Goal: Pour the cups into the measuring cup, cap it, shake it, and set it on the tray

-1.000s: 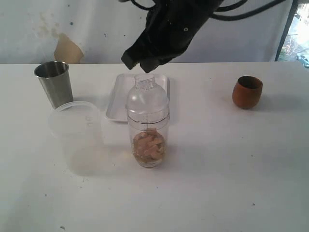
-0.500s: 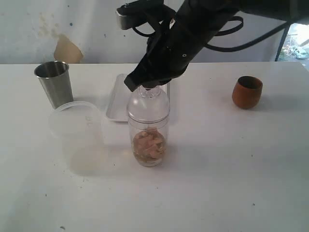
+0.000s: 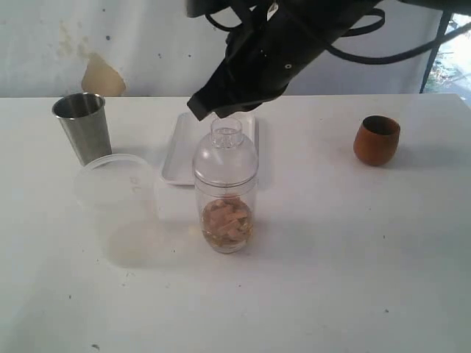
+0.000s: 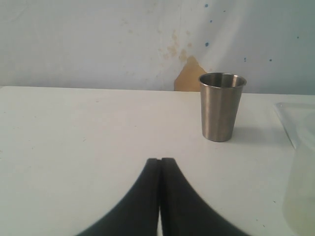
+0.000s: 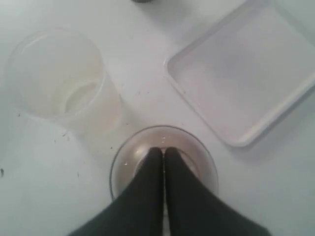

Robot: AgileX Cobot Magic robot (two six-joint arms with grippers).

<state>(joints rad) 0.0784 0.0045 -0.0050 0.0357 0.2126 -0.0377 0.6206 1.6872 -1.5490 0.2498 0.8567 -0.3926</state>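
On the white desk [image 3: 331,279] we see the tall clear graduated plastic measuring cup [image 3: 226,213] standing upright, almost directly beneath our right end effector [image 5: 163,150], which is closed tight on nothing.

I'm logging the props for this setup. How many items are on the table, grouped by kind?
Small cups: 2, the steel tumbler and the wooden cup
Plastic containers: 2, the measuring cup and the frosted tub
Caps: 1, the cap on the measuring cup
Trays: 1, the tray
Total: 6
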